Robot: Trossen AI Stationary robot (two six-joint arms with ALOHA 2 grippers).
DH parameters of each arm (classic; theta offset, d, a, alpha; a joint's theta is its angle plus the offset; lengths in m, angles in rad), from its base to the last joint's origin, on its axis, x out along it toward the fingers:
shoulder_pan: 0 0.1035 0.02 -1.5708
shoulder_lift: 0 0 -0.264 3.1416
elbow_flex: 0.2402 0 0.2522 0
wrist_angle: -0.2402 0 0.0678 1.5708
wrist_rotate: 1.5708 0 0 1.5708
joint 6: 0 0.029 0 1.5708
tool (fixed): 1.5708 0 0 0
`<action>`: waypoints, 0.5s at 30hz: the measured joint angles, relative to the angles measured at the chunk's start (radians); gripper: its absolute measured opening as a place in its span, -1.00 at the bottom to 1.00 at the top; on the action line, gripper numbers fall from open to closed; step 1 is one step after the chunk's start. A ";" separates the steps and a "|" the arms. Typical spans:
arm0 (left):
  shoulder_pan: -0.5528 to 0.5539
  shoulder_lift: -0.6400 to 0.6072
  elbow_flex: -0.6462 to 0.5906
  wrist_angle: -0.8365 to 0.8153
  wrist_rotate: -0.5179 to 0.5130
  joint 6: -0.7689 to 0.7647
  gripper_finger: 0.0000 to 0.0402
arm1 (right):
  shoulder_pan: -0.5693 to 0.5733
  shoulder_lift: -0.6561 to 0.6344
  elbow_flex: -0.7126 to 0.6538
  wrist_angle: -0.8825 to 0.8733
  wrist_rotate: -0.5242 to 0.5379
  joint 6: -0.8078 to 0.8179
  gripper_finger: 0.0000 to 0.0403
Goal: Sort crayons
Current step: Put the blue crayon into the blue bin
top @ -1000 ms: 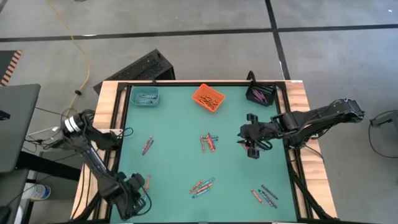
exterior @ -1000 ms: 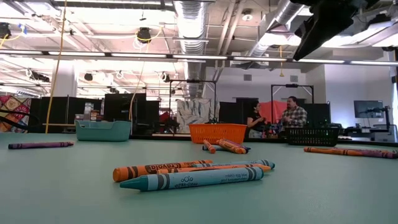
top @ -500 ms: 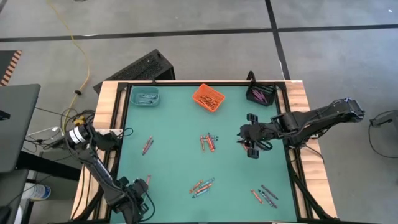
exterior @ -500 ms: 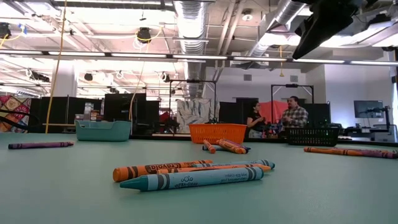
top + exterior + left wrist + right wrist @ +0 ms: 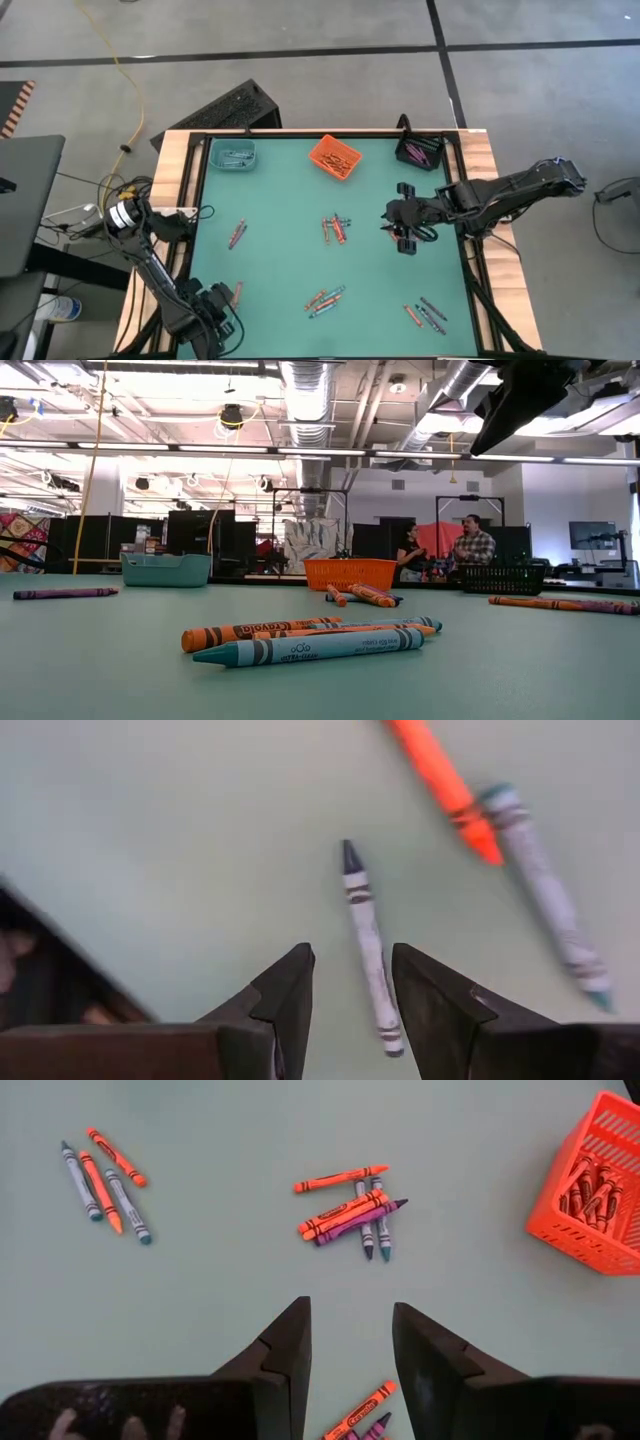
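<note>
Green table top point(image 5: 280, 200), crayons point(image 5: 335, 229) scattered in small clusters. Left gripper point(image 5: 348, 988) low at the near-left corner, fingers spread, empty, a grey crayon point(image 5: 367, 940) lying just beyond the gap. Right gripper point(image 5: 350, 1342) held above right-centre, arm reaching in from the right edge, fingers parted, holding nothing.

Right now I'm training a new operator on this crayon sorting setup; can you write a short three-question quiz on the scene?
1. True or false: the orange bin already holds crayons.
2. Which bin stands nearest the right gripper? A teal bin B orange bin C black bin
3. The left gripper is open over a ____ crayon on the table.

Key: 1 true; 2 C; 3 blue-grey.
</note>
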State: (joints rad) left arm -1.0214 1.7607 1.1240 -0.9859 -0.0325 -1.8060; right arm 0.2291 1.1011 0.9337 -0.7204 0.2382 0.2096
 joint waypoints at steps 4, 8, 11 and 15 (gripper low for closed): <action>0.003 0.000 -0.018 0.076 -0.020 -0.001 -0.37 | 0.000 0.000 0.000 0.000 0.000 0.000 -0.34; 0.005 0.000 -0.070 0.183 -0.024 0.001 -0.37 | 0.000 0.000 0.000 0.000 0.000 0.000 -0.34; 0.005 0.000 -0.093 0.188 0.003 -0.026 -0.37 | 0.000 0.000 0.000 0.000 0.000 0.000 -0.34; 0.005 0.000 -0.095 0.189 0.002 -0.019 -0.37 | 0.000 0.000 0.000 -0.001 0.000 0.000 -0.34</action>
State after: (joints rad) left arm -1.0164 1.7607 1.0294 -0.7970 -0.0304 -1.8253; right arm 0.2295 1.1011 0.9337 -0.7212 0.2382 0.2096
